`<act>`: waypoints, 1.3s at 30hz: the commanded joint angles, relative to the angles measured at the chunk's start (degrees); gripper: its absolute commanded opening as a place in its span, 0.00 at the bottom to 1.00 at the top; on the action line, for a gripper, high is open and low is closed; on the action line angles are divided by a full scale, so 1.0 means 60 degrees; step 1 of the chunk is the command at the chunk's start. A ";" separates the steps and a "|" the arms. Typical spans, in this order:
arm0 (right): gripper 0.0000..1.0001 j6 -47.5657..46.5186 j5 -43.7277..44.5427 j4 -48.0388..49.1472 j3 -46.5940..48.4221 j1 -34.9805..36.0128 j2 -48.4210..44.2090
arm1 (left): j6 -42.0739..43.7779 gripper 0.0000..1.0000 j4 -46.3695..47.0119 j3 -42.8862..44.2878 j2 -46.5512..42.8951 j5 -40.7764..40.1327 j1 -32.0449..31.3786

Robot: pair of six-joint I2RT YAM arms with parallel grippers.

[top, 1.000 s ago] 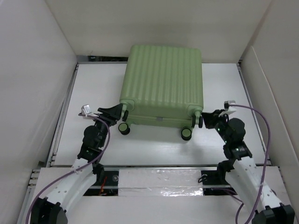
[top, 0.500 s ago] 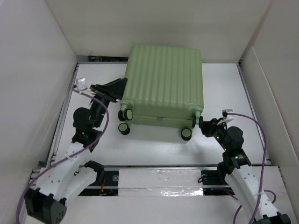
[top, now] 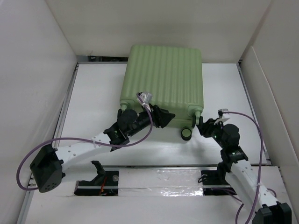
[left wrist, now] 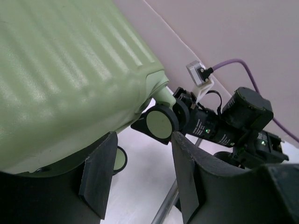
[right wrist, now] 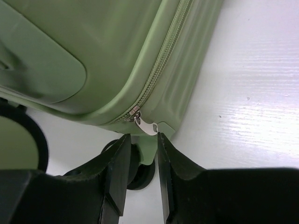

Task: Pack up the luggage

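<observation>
A pale green ribbed hard-shell suitcase [top: 163,79], upper centre, shows smooth moulded plastic with a soft satin sheen. Its green zipper tape [right wrist: 162,60] looks woven; the small zipper pull [right wrist: 145,125] is bright polished metal. The white tabletop [right wrist: 252,93], at right, is matt and faintly grained. Crinkled silver foil tape [top: 163,176] glints along the bottom.

luggage [top: 163,79] flat on table [top: 93,84] centre, left hand [top: 169,117] before it, right hand [top: 201,124] at near-right corner

The white-shelled left arm [top: 79,149] and right arm [top: 247,175] have black joints. A purple cable [left wrist: 233,60] leaves a white plug [left wrist: 198,74] above each hand's black fingers [left wrist: 100,172].
</observation>
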 commanded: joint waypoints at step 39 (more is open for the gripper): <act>0.00 0.0249 0.0165 0.1176 -0.0240 0.0449 -0.0537 | -0.0095 0.45 0.1852 0.0984 0.3712 0.2059 -0.0428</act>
